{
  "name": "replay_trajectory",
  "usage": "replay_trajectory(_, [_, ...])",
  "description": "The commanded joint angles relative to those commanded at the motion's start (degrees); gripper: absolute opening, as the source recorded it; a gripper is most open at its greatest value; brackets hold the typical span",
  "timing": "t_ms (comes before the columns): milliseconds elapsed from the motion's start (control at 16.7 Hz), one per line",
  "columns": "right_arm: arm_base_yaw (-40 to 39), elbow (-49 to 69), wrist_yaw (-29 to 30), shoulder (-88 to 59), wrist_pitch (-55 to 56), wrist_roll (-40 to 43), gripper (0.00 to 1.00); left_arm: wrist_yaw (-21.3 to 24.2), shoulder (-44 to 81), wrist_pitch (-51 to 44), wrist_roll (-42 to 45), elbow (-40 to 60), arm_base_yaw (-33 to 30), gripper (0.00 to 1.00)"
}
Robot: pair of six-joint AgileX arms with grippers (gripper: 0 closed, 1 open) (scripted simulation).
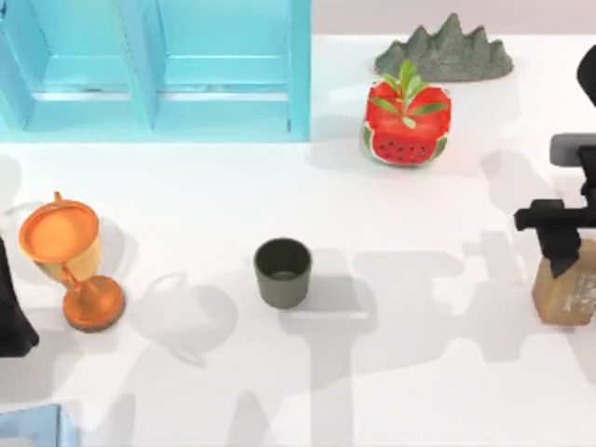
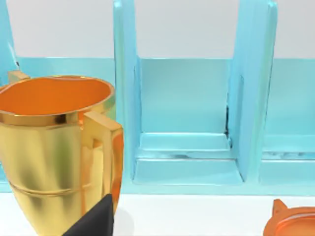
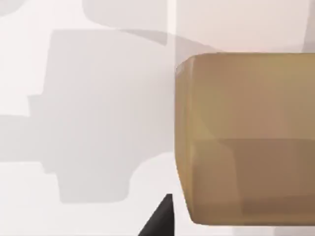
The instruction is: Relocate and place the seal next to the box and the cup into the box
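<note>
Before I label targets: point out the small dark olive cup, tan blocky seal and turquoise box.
dark olive cup (image 1: 282, 272), top view, rim.
tan seal (image 1: 565, 296), top view, side face.
turquoise box (image 1: 300, 70), top view, wall.

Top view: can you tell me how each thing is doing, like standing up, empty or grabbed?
cup: upright, empty, mid-table, untouched.
seal: on the table at the right edge, under the right claw.
right claw: over the seal, right above it.
left claw: parked at the left edge.
box: open compartments, nothing seen inside.
trophy: upright, empty, on the left.
watermelon pot: upright, holding a green plant.
rock: lying at the back.
</note>
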State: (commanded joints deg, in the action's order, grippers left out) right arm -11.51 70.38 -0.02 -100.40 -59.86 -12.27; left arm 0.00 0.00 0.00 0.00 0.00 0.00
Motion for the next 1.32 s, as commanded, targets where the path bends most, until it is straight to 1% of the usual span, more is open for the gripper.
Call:
replay_trajectory(120, [0.00, 0.00, 0.00, 0.00, 0.00, 0.00, 0.98, 0.00, 0.00, 0.00, 0.00, 0.00, 0.00, 1.00])
replay_trajectory(180, [0.00, 0.00, 0.00, 0.00, 0.00, 0.00, 1.00, 0.00, 0.00, 0.00, 0.00, 0.00, 0.00, 1.00])
replay_trajectory(780, [0.05, 0.91, -0.05, 0.09, -0.94, -0.08, 1.00, 0.00, 0.00, 0.00, 0.00, 0.00, 0.00, 1.00])
replay_trajectory(960, [0.10, 6.50, -0.05, 0.23, -6.79, -0.06, 1.00, 0.00, 0.00, 0.00, 0.00, 0.00, 0.00, 1.00])
replay_trajectory(1200, [0.19, 17.02, 0.04, 1.20, -18.77, 0.18, 1.00, 0.00, 0.00, 0.00, 0.00, 0.00, 0.00, 1.00])
replay_trajectory(1320, [0.25, 19.97, 0.01, 1.78, -21.83, 0.26, 1.00, 0.00, 0.00, 0.00, 0.00, 0.00, 0.00, 1.00])
